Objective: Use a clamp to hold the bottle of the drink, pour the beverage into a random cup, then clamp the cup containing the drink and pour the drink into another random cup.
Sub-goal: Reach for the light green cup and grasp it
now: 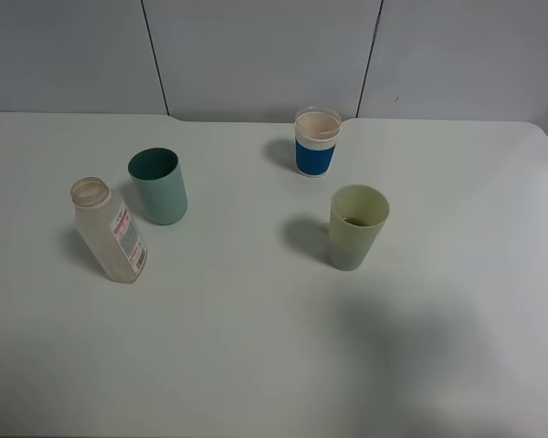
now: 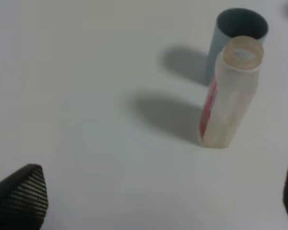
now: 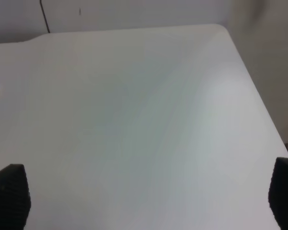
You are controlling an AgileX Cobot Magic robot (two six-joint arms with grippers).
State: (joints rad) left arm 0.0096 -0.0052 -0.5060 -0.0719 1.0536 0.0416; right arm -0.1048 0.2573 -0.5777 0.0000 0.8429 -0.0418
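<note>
The left end effector [image 2: 156,196] and the right end effector [image 3: 146,194] are found spread wide; nothing is held or touched. One clear plastic bottle [image 1: 110,230], uncapped, is stood on the white surface [image 1: 256,347] beside the teal tumbler [image 1: 159,187]. Three cups are counted: teal tumbler, blue cup [image 1: 316,144] with ribbed white rim, yellow-green tumbler [image 1: 356,233] containing brown liquid [image 1: 356,221].

Uncapped bottle [image 1: 110,233], teal tumbler [image 1: 159,185], blue cup [image 1: 316,143], yellow-green tumbler [image 1: 356,228]
</note>
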